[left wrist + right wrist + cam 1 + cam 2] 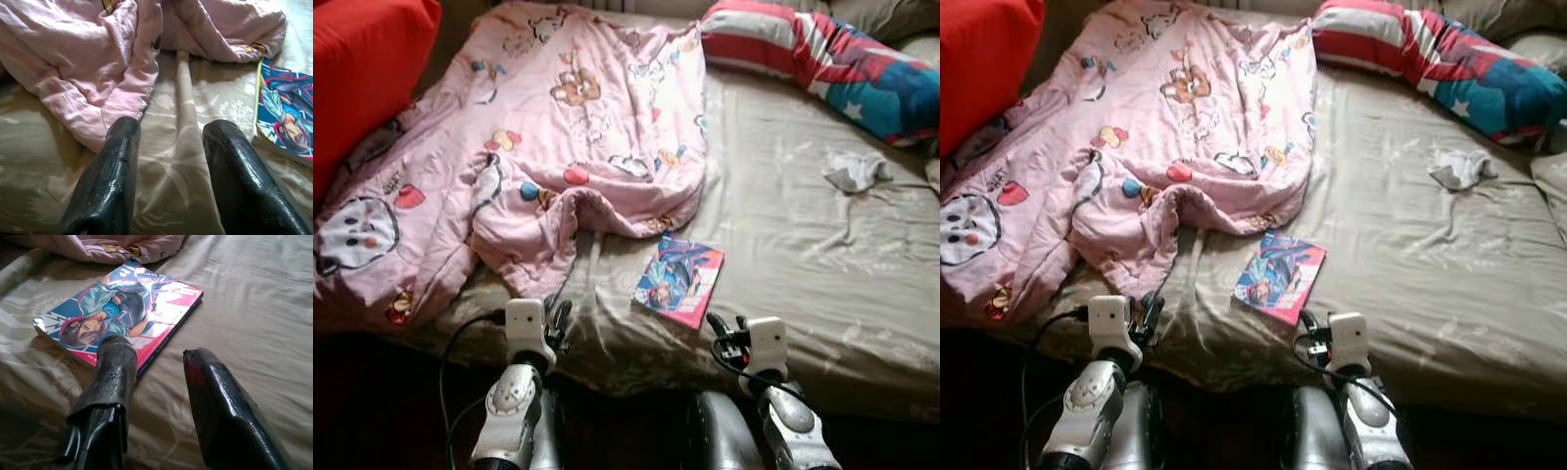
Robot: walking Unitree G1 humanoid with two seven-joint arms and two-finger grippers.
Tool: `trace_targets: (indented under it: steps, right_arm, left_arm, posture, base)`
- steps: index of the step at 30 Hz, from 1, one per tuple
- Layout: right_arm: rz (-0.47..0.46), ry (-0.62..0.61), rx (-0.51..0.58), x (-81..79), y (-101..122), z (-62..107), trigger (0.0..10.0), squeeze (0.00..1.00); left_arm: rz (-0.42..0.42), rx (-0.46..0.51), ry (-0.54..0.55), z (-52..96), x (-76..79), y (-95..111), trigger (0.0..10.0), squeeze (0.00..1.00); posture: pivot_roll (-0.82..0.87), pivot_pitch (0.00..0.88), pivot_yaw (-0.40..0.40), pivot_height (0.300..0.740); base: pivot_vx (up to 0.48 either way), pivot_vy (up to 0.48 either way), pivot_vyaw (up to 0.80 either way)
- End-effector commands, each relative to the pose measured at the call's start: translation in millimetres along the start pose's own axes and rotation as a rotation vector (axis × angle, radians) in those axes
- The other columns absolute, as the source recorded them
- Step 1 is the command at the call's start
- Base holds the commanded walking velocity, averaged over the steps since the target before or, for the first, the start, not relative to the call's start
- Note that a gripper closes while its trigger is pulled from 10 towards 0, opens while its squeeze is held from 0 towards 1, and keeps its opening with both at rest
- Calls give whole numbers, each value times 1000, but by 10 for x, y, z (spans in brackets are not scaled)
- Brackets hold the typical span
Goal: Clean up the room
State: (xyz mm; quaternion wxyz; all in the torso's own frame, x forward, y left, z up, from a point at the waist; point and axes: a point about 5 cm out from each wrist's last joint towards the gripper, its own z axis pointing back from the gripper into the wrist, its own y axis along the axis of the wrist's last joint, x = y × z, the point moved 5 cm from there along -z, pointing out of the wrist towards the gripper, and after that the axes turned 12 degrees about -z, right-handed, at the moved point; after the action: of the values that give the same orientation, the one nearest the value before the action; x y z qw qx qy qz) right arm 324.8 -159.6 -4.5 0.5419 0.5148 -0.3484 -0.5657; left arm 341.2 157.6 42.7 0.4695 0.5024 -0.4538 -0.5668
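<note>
Nearest the camera, 2 silver arms are seen rising from the lower edge of the head views, their lower parts cut off by the frame. The left gripper [168,161] is held open over the near edge of the bed [803,255], its 2 black fingers [110,171] spread apart with nothing between them but a ridge of the beige sheet. The right gripper [156,382] is likewise open and empty, and is pointed at the comic book [678,279]; its left finger tip only hovers above the near edge of the book.

The book is laid flat on the sheet, cover up, between the 2 grippers and just beyond them. Its far corner lies just beside the hem of the pink blanket [558,127], which is bunched and spread over the left half of the bed; what lies under it is hidden. A red cushion [362,69] is cut off at the upper left. A striped pillow [822,59] in red, white and blue is set along the far right, partly cut off. A small crumpled grey cloth [855,171] is seen on the sheet near that pillow; its kind cannot be made out. The floor below the bed is lost in shadow.
</note>
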Motion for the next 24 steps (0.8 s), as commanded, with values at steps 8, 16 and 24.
trace_targets:
  steps: [8,16,24]
  right_arm:
    - [46,58,-45,-79,-141,71,10000,0]
    - [18,55,-27,-103,-117,60,10000,0]
    - [19,58,-29,-113,-122,57,10000,0]
  left_arm:
    - [13,-18,-9,28,25,-53,10000,0]
    - [13,-19,-5,27,9,-56,10000,0]
    - [14,-19,-6,24,2,-57,10000,0]
  posture:
    - [-60,227,-48,595]
    - [-60,228,-50,595]
    - [-57,223,-48,595]
  base:
    - [0,0,200]
    - [62,0,300]
    - [251,0,0]
